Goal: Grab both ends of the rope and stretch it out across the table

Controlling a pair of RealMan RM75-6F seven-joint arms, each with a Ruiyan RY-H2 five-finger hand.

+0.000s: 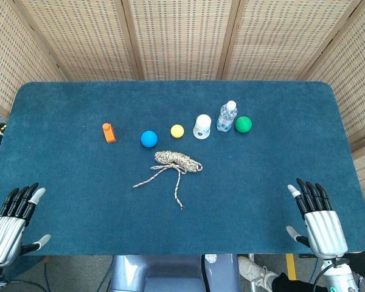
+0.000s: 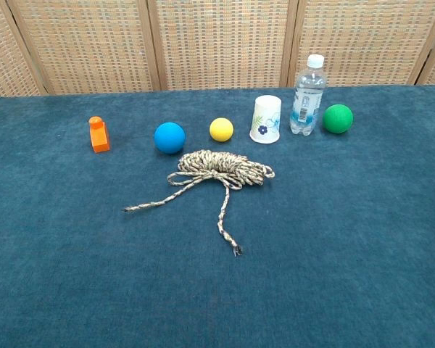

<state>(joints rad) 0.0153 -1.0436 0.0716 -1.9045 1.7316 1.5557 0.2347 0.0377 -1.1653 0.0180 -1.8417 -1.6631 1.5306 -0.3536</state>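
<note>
Two hands are seen at the near corners of the table (image 1: 61,201), and nothing is held in either, so the task is judged to be at its very start, with the reach toward the rope not yet made. The table, covered in dark blue cloth, is backed by woven screens (image 2: 217,43). The left hand (image 1: 9,222) is held above the near left edge with its fingers extended and apart, released and empty; the right hand (image 1: 319,222) is held likewise above the near right edge, fingers straight and spread, grasping nothing. Neither hand is shown in the chest view. The rope (image 2: 221,168) is found near the middle of the table, well apart from both hands, bundled in a loose coil with two loose tails run out toward the robot: one end (image 2: 128,209) is laid to the left, the other (image 2: 236,250) nearer and more central. Behind the coil a row is formed by a water bottle (image 2: 307,98), a paper cup (image 2: 266,119), a blue ball (image 2: 170,138), a green ball (image 2: 338,118), an orange block (image 2: 98,135) and a yellow ball (image 2: 221,129). For the next move, each hand would need to be brought inward to a separate tail, the left to the left end, and the thin cord pinched off the cloth; the closeness of the two ends is judged the chief difficulty.
</note>
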